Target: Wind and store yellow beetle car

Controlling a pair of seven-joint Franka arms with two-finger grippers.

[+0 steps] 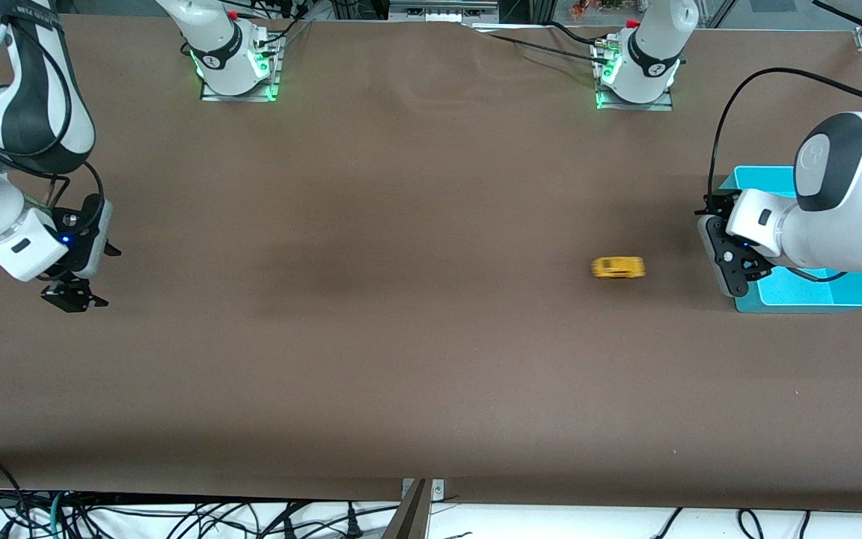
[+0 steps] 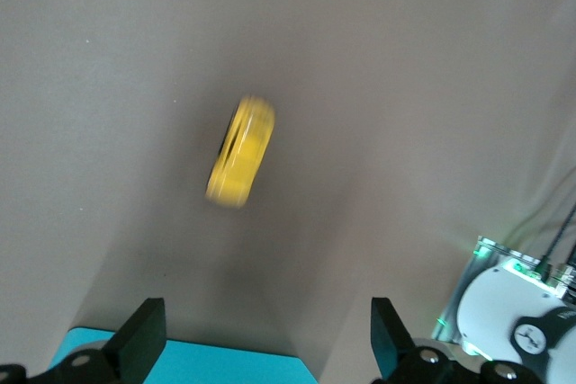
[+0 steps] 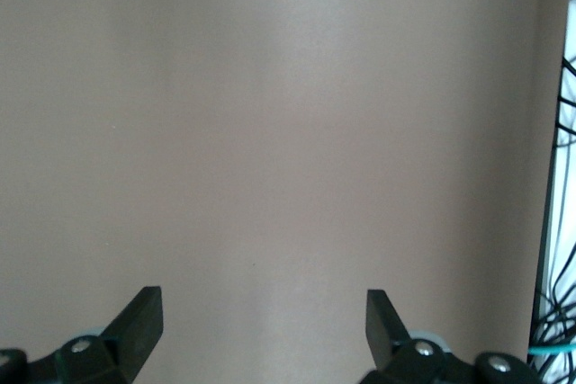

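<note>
The right gripper (image 1: 75, 273) is hanging over the brown surface (image 1: 401, 314) at the right arm's end, its jaws standing wide apart and holding nothing. In the right wrist view its two dark fingers (image 3: 135, 321) are framing only bare brown cover, with the gripper (image 3: 261, 321) itself empty; this arm is moving.

The yellow beetle car (image 1: 618, 267) is sitting alone on the surface toward the left arm's end, smeared with blur in the front view and touched by nothing. In the left wrist view the car (image 2: 241, 151) is showing as a blurred yellow shape, well apart from the fingertips (image 2: 144, 330).

The turquoise tray (image 1: 820, 298) is lying at the left arm's end of the surface, near the car. The left gripper (image 1: 726, 258) is hovering over the tray's edge that faces the car, its jaws spread wide and gripping nothing.
</note>
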